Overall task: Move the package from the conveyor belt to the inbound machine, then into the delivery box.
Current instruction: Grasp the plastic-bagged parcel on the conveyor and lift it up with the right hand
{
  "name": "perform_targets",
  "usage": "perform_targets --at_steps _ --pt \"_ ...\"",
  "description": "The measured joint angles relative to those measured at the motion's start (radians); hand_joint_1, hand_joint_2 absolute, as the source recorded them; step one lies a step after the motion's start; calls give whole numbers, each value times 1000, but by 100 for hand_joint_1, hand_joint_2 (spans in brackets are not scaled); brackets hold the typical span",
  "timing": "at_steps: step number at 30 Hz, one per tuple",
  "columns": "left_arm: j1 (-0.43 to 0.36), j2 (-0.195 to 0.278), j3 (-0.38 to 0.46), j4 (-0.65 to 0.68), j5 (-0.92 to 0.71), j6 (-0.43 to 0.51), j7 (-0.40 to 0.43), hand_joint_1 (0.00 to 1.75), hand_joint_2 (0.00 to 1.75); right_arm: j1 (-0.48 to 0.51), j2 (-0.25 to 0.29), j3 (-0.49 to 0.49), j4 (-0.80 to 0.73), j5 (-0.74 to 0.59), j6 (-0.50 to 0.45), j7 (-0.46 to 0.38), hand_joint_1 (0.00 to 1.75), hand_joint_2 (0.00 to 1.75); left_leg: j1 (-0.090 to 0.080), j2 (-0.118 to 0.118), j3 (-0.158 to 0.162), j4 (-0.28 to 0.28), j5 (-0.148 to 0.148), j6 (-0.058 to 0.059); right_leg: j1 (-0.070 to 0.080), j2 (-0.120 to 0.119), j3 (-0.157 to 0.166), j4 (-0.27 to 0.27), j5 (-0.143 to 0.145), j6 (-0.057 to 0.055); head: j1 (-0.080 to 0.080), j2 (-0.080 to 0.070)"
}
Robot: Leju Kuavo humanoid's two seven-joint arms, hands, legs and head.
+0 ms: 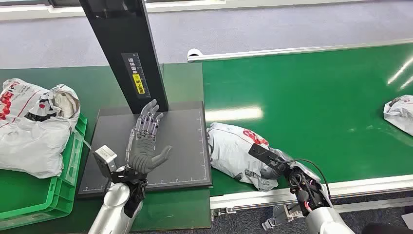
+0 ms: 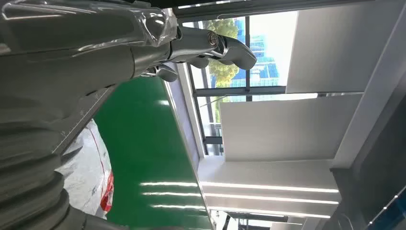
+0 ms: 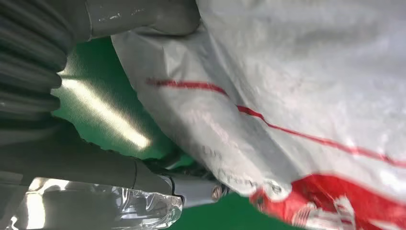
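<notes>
Package lies crosswise, apparently gripped.

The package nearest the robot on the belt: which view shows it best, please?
The head view: the whole package lies on the conveyor belt. The right wrist view gives a close patch, the left wrist view an edge.

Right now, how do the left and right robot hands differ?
The left robot hand is held open over the black scanner plate, fingers straight and apart, holding nothing. The right robot hand is down at the white package on the green belt, pressed against it; the right wrist view shows its thumb on the plastic, but a closed grip isn't clear. Both reach in from the near edge.
</notes>
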Motion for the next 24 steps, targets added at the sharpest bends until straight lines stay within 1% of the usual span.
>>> perform_targets --at_steps 4,8,12,14,16,19,24 --pt "17 5 2 -10 2 2 0 0 175 2 0 0 2 -26 -25 -51 175 175 0 0 0 0 0 0 0 0 -1 0 1 0 0 0" --pt "46 12 5 -40 8 10 -1 0 175 26 6 0 -14 -84 -88 -155 175 175 0 -2 -5 0 1 0 0 -1 -6 1 1 0 0 0" --pt "82 18 17 -76 10 12 -11 0 175 84 21 1 -108 -151 -154 -274 175 175 0 -4 -13 0 2 -1 0 -2 -13 1 1 0 0 0" --pt "93 20 21 -88 10 12 -16 0 175 111 26 4 -170 -166 -180 -316 175 175 0 -5 -15 0 2 -1 0 -3 -15 1 1 0 0 0" --pt "99 21 24 -97 10 11 -19 0 175 132 30 10 -226 -170 -194 -335 175 175 0 -6 -17 0 2 -1 0 -4 -16 1 1 0 0 0" --pt "102 23 28 -105 9 10 -20 0 175 158 34 21 -290 -166 -208 -342 175 175 0 -6 -18 0 2 -1 0 -5 -17 1 1 0 0 0" --pt "104 24 31 -107 9 0 -25 0 175 205 37 33 -385 -149 -295 -360 175 175 0 -8 -18 0 2 -1 0 -6 -17 1 1 0 0 0"
